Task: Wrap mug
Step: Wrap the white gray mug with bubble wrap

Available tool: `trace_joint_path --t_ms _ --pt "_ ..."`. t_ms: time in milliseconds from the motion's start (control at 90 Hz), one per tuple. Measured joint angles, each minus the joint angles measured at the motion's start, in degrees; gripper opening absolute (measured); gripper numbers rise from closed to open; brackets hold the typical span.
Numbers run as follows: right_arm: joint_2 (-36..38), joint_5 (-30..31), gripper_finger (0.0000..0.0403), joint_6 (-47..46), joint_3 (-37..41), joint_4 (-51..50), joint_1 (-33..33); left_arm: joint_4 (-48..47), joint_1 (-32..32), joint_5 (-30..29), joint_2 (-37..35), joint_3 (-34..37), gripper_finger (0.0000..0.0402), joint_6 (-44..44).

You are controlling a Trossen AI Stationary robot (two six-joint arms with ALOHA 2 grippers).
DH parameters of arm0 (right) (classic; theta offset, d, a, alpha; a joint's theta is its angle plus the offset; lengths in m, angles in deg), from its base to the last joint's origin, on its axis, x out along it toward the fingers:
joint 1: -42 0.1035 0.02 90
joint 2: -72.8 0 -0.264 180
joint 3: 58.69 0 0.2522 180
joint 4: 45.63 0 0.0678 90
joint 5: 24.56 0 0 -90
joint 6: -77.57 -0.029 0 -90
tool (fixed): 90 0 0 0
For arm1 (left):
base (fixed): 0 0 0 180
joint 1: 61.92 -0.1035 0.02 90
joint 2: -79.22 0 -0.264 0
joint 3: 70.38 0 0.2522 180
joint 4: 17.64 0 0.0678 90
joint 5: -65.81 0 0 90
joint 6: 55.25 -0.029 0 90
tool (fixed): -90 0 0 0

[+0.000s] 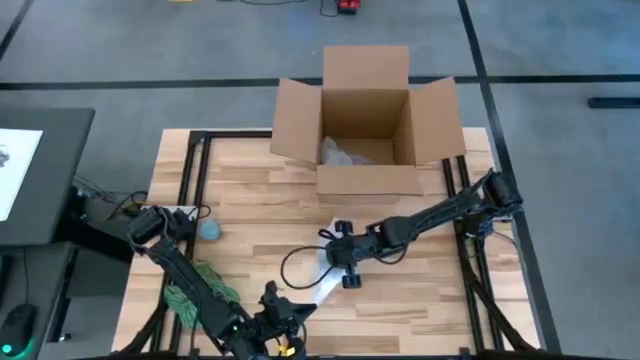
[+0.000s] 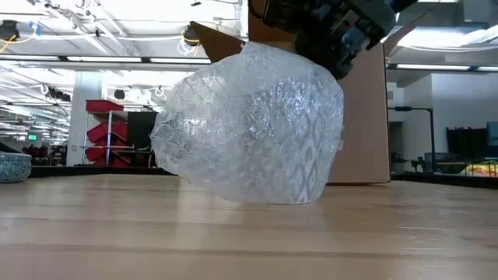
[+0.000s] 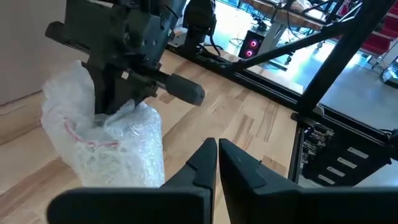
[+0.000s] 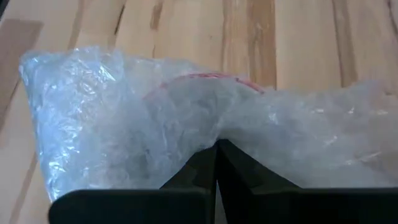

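Observation:
A bundle of clear bubble wrap [image 2: 249, 128] sits with its underside on the wooden table [image 2: 233, 233], near the middle. The mug is hidden inside; only a thin red curve [image 4: 205, 77] shows through the wrap. My right gripper [image 4: 216, 149] is shut on the wrap at the bundle's top, and it shows above the bundle in the low view [image 2: 331, 31] and the high view [image 1: 338, 262]. My left gripper [image 3: 217, 152] is shut, holds nothing, and hovers near the table's front edge [image 1: 290, 312], a short way from the bundle [image 3: 106, 143]. My right gripper pinches a gathered fold of bubble wrap [image 4: 217, 134] between its two fingers at the top of the bundle. It comes from above, slanting down. The wrap bunches into creases at the pinch. The bundle's bottom [image 2: 264, 194] stays on the table.
An open cardboard box [image 1: 365, 120] stands at the table's far side, with some wrap inside it. A blue bowl [image 1: 210, 230] and a green bundle [image 1: 185, 292] lie at the left. Bare wood lies to the right of the wrapped bundle.

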Motion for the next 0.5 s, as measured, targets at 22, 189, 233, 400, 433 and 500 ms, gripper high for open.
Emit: trace_joint_path --t_ms 22,189,233,400,433,500 --pt "0.0 -0.2 0.0000 0.2 -0.9 -1.6 0.1 0.0 0.0 0.0 0.0 0.0 0.0000 0.0" --pt "-0.1 0.7 0.0000 -0.6 -9.0 -13.2 1.3 0.0 0.0 0.0 0.0 0.0 0.0000 0.0" --pt "0.0 2.5 0.0000 -0.6 -10.8 -15.3 1.7 0.0 0.0 0.0 0.0 0.0 0.0000 0.0" --pt "0.0 6.4 0.0000 -0.1 -15.9 -19.4 3.5 0.0 0.0 0.0 0.0 0.0 0.0000 0.0" --pt "0.1 6.5 0.0000 -0.1 -16.5 -19.0 4.1 -0.1 0.0 0.0 0.0 0.0 0.0000 0.0" --pt "0.1 6.5 0.0000 -0.7 -17.0 -18.8 5.0 -0.1 0.0 0.0 0.0 0.0 0.0000 0.0"
